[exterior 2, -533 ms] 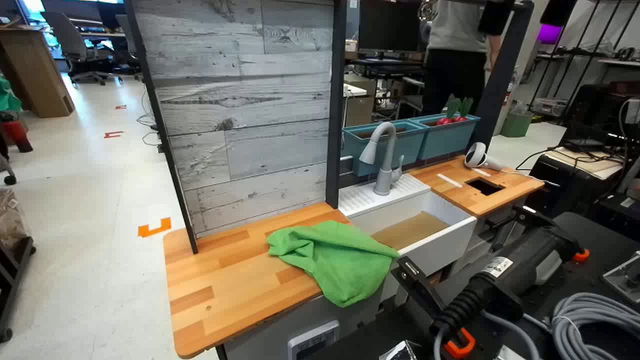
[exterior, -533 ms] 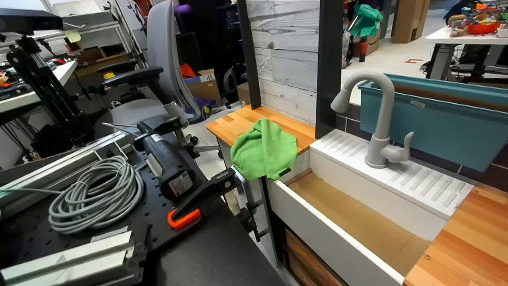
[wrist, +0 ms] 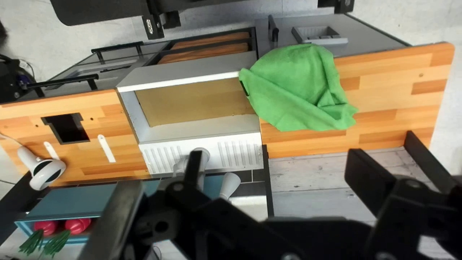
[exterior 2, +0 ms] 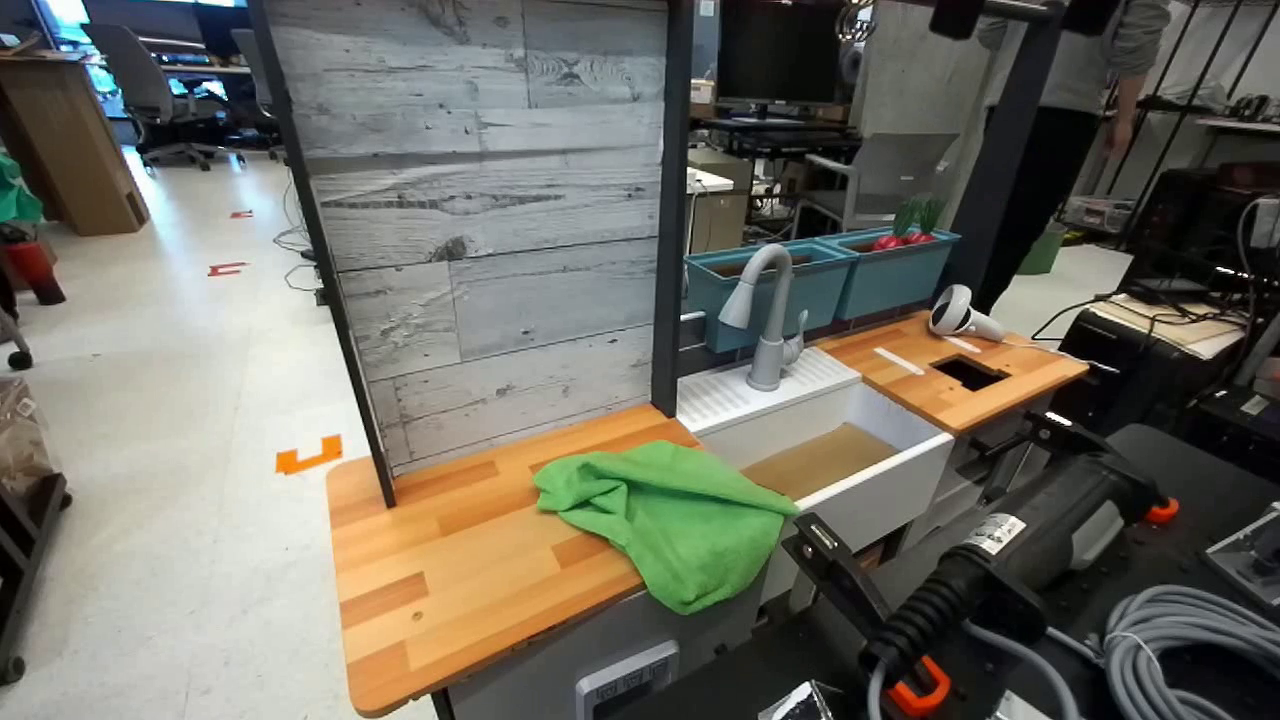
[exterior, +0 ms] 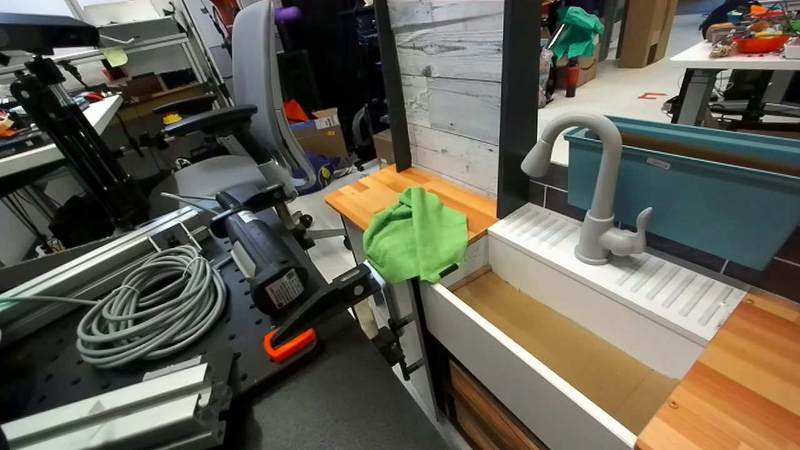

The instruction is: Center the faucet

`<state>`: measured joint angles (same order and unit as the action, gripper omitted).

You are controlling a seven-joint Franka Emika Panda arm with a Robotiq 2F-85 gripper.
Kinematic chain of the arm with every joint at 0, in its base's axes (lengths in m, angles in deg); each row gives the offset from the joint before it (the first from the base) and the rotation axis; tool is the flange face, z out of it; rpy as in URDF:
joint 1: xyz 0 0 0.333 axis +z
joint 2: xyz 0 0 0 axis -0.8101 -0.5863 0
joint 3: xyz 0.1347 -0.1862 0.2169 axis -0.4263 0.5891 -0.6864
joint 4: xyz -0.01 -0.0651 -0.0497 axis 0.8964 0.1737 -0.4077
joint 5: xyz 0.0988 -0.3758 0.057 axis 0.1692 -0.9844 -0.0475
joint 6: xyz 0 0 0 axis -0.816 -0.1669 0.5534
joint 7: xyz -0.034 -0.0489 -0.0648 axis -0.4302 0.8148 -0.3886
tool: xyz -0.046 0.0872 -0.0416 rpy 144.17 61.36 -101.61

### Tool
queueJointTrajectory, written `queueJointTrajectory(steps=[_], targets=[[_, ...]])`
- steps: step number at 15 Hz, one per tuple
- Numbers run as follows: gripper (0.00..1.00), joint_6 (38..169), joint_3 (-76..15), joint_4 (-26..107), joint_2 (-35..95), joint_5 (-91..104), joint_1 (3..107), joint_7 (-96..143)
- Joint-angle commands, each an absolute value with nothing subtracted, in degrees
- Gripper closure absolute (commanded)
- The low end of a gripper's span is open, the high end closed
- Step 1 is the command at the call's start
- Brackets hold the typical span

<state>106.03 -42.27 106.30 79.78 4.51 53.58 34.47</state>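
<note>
The faucet (exterior: 605, 172) is matte grey and stands upright on the white ribbed ledge behind the sink (exterior: 531, 357). It also shows in an exterior view (exterior 2: 773, 320). Its hooked spout points sideways along the ledge toward the grey wood panel. Its lever is on the opposite side. My gripper (wrist: 275, 155) is open and empty, high above the ledge in the wrist view. Its left finger hides part of the faucet's stem and lever; the spout head (wrist: 230, 185) shows between the fingers. Two dark shapes at the top edge of an exterior view look like its fingertips (exterior 2: 957, 15).
A green cloth (exterior 2: 680, 520) lies on the wooden counter (exterior 2: 470, 590) beside the sink. Teal planters (exterior 2: 905, 272) stand behind the faucet. A dark post (exterior 2: 672, 210) and the wood panel (exterior 2: 480, 200) rise beside it. A white controller (exterior 2: 962, 315) lies on the far counter.
The dark fingertips at the top of an exterior view have shifted left and slightly up. A person in the background has moved right. The faucet has not moved.
</note>
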Motion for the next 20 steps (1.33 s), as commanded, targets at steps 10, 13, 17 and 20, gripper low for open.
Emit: queueJointTrajectory(steps=[10, 13, 17, 20], targets=[[0.0, 133.38, -30.29, 91.05, 50.33, 21.75, 49.75, 35.49], [0.0, 136.09, -30.12, 86.26, 41.93, 33.8, 50.22, 31.71], [0.0, 135.46, -34.27, 77.91, 32.35, 47.53, 47.62, 27.85], [0.0, 134.66, -36.68, 71.44, 26.49, 54.8, 45.94, 26.86]])
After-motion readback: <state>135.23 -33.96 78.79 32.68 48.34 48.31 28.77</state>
